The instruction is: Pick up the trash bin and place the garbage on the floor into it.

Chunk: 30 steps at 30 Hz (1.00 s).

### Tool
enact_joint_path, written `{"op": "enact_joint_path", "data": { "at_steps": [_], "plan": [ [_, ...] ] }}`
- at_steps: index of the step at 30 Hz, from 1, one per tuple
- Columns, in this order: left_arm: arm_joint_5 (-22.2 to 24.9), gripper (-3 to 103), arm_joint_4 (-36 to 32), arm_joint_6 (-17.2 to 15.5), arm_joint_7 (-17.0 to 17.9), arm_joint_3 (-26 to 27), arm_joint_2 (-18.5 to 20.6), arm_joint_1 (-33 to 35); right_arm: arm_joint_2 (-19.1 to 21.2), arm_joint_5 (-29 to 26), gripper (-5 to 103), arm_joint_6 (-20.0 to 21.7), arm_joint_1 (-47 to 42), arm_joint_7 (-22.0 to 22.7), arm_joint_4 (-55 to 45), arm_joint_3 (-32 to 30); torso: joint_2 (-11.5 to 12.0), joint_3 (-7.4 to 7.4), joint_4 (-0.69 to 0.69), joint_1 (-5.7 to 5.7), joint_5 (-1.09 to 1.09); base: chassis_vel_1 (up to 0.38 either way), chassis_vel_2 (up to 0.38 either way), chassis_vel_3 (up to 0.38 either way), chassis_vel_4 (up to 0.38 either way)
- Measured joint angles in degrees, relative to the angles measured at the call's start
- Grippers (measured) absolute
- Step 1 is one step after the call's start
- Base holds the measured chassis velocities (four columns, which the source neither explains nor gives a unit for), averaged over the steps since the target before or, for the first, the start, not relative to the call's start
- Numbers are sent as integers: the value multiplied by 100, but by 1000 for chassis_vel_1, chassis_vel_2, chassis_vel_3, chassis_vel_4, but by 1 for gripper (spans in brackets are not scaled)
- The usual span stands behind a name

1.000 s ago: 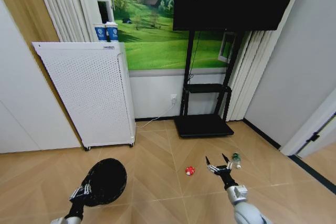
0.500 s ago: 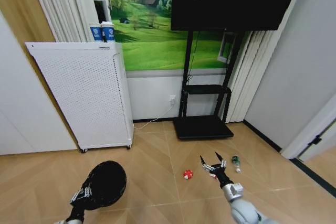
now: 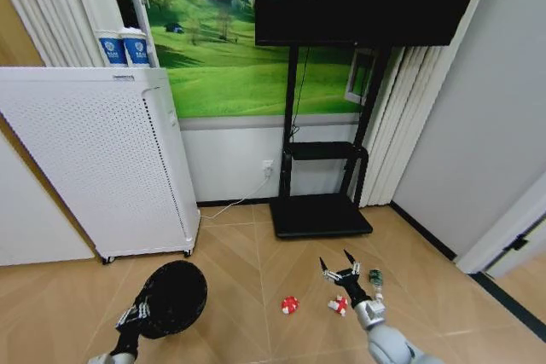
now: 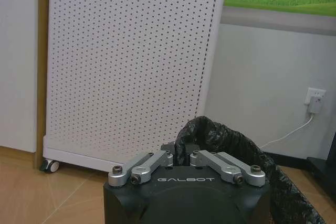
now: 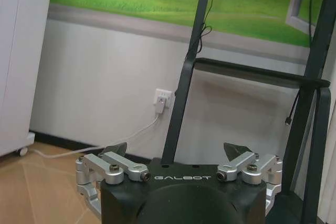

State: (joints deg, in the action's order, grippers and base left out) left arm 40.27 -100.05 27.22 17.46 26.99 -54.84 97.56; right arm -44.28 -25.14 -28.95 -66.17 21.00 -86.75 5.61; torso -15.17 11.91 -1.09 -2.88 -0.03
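Camera moved forward since earlier; second red-and-white wrapper now visible lower centre. Left gripper clamped on trash bin, lower left. Right gripper spread wide over garbage, nothing picked yet.

Left hand low, fingers pinched together; right hand forward, fingers spread.

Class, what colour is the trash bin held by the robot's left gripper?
Black; the trash bin shows best in the head view, held by the left gripper.
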Motion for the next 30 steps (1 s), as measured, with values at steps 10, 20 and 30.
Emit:
{"op": "enact_joint_path", "data": {
  "at_steps": [10,20,30],
  "plan": [
    [-80,8,-43,83,-54,93,-119,237,-107,-67,100,129,538,172,348,824,-1,1,-2,-1,3,40,-2,-30,2],
    [-262,8,-76,172,-150,185,-368,541,-280,-123,100,87,910,-16,705,1480,-1,1,-1,-2,4,0,0,0,0],
    [-383,8,-87,215,-187,265,-530,715,-424,-48,100,-408,978,-470,1161,1528,-1,1,-2,-1,2,-65,-7,84,0]
  ]
}}
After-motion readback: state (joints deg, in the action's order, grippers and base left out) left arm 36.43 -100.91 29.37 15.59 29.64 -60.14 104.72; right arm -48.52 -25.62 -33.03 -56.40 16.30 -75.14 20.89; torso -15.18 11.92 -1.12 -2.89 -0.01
